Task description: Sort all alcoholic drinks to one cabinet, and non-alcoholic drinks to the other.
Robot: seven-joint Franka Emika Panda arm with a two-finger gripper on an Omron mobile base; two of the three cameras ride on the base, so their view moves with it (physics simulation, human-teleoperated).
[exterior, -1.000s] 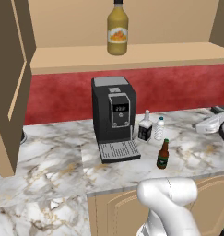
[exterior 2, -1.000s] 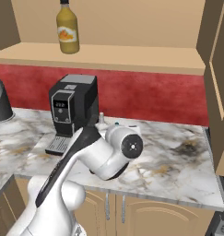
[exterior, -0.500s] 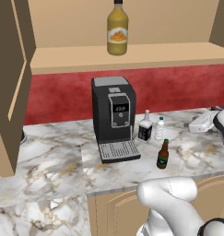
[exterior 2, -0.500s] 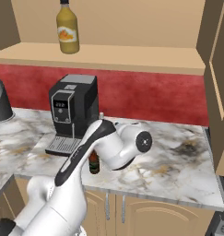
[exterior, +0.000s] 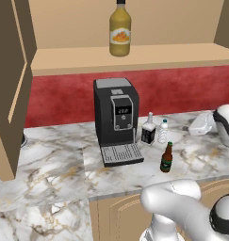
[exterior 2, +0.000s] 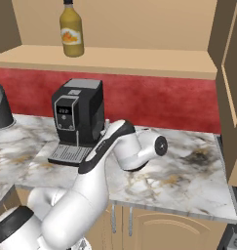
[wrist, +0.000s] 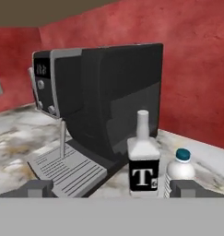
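— Four bottles, then. Where did each one stand, biggest things first?

— Wide cabinet (exterior: 134, 56) overhead, with the juice bottle (exterior: 120, 29) on its shelf at twelve o'clock. On the marble counter (exterior: 54, 174) stood the coffee machine (exterior: 116, 120); the squarish bottle (wrist: 143, 166) sat at its three o'clock, the water bottle (wrist: 179, 171) just beside that. The beer bottle (exterior: 166, 158) stood apart, toward five o'clock.

— And the gripper (wrist: 111, 189)?

— Spread wide, holding nothing, facing the squarish bottle.

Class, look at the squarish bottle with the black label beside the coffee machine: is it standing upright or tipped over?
Upright. The squarish black-labelled bottle stands on its base on the marble counter, neck pointing straight up, beside the coffee machine.
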